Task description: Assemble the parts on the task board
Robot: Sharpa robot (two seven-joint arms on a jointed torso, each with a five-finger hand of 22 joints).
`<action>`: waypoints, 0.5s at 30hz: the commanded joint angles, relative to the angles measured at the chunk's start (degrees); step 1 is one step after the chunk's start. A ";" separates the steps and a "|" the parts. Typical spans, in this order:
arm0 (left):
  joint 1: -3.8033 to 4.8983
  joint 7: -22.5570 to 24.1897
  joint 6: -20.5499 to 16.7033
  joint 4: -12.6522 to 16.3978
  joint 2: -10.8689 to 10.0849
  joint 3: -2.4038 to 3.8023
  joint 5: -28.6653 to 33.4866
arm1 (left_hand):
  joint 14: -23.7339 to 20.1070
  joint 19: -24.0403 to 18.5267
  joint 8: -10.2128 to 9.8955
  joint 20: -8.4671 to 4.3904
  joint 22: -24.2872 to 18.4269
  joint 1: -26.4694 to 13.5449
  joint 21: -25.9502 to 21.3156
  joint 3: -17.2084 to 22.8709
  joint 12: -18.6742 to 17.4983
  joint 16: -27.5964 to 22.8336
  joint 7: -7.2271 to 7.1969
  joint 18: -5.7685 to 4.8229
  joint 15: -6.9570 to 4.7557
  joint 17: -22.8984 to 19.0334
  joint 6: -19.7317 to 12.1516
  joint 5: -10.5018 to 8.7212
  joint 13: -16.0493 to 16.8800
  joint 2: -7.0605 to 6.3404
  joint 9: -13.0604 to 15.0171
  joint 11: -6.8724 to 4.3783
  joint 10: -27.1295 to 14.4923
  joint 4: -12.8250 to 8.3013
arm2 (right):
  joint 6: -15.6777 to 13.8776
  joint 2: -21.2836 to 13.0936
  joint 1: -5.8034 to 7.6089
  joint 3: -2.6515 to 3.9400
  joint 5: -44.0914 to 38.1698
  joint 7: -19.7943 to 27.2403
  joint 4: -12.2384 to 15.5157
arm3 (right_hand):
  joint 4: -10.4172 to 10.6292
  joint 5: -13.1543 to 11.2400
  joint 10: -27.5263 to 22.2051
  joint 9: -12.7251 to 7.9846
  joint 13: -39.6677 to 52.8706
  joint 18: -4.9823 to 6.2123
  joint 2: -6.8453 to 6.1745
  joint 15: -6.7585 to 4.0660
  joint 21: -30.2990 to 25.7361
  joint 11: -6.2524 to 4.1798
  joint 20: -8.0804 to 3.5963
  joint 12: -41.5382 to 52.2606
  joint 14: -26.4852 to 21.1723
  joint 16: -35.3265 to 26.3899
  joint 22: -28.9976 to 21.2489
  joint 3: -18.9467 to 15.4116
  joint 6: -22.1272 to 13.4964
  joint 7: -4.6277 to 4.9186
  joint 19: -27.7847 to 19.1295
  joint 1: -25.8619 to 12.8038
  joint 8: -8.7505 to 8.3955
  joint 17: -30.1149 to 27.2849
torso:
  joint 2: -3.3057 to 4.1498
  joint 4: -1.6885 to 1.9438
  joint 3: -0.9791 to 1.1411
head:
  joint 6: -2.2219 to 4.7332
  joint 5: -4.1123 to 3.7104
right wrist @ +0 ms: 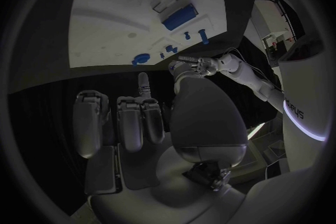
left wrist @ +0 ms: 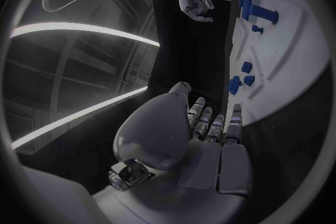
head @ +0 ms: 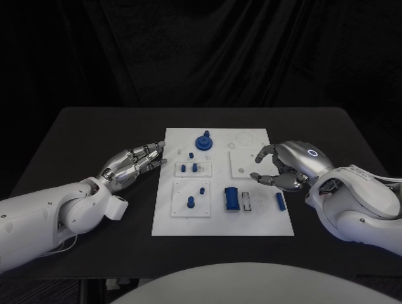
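On the desk [head: 91, 126] I see the white board [head: 256, 225] between both hands. My right hand [head: 291, 166] hovers over its right edge, fingers curled and holding nothing; the slim blue bar [head: 281, 201] lies just nearer me, lengthwise away from me. My left hand [head: 135, 162] is spread, beside the left edge.

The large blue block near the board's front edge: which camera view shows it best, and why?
The head view: the large blue block is seen from above, unobstructed, on the task board. The right wrist view shows it bent by the lens; the left wrist view shows it small at the board's far end.
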 commanded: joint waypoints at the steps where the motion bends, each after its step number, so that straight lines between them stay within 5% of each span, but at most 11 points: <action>1: -0.08 0.81 -0.18 0.22 0.15 0.05 0.27 | 0.02 0.38 0.35 0.19 0.08 0.14 0.31 0.36 0.37 0.16 0.13 0.57 0.25 0.08 0.07 0.06 0.05 0.04 0.05 0.14 0.06 0.10 | 7.11 -0.45 0.47 -0.18 2.85 -4.96 -0.28 | 0.11 0.56 5.97 1.42 15.10 -0.79 0.20 -0.43 1.19 -0.39 -0.47 0.14 6.04 0.16 13.76 0.37 1.78 -0.45 4.20 -0.68 1.92 15.09 | -0.02 0.15 -0.11 | -0.01 -0.18; 4: -0.08 0.79 -0.06 0.01 0.33 0.05 0.26 | 0.03 0.36 0.37 0.19 0.02 0.12 0.31 0.37 0.38 0.16 0.12 0.58 0.24 0.08 0.09 0.07 0.06 0.01 0.06 0.13 0.07 0.12 | 9.98 -0.65 0.76 -0.32 3.22 -6.54 -1.18 | 0.16 0.10 5.97 2.84 15.10 -0.92 0.13 -0.52 1.75 -0.48 -0.59 0.14 6.04 0.16 13.93 0.44 1.65 -0.58 4.45 -1.42 3.00 15.09 | -0.03 0.00 -0.16 | -0.01 -0.32; 12: -0.08 0.82 0.11 -0.28 0.49 0.05 0.26 | -0.01 0.36 0.37 0.19 -0.01 0.11 0.30 0.40 0.35 0.15 0.12 0.58 0.24 0.07 0.05 0.09 0.05 0.00 0.05 0.14 0.06 0.15 | 12.95 -0.91 0.03 -0.43 3.46 -8.75 -2.52 | 0.20 -0.42 5.97 4.11 15.10 -0.95 0.55 -0.54 1.92 -0.54 -0.63 0.14 6.04 0.16 13.97 0.62 1.17 -0.65 4.49 -2.84 3.57 15.09 | -0.03 0.29 -0.25 | -0.01 -2.26; 15: -0.08 0.82 0.13 -0.35 0.49 0.05 0.26 | -0.01 0.36 0.37 0.19 -0.01 0.11 0.30 0.40 0.35 0.15 0.12 0.58 0.24 0.07 0.05 0.09 0.05 0.00 0.05 0.14 0.06 0.15 | 13.90 -0.98 -0.14 -0.44 3.48 -9.52 -2.73 | 0.21 -0.79 5.97 4.30 15.10 -1.00 0.59 -0.57 2.12 -0.59 -0.64 0.14 6.04 0.16 14.03 0.64 1.11 -0.68 4.59 -3.04 3.64 15.09 | 0.10 -0.01 -0.08 | -0.01 -2.26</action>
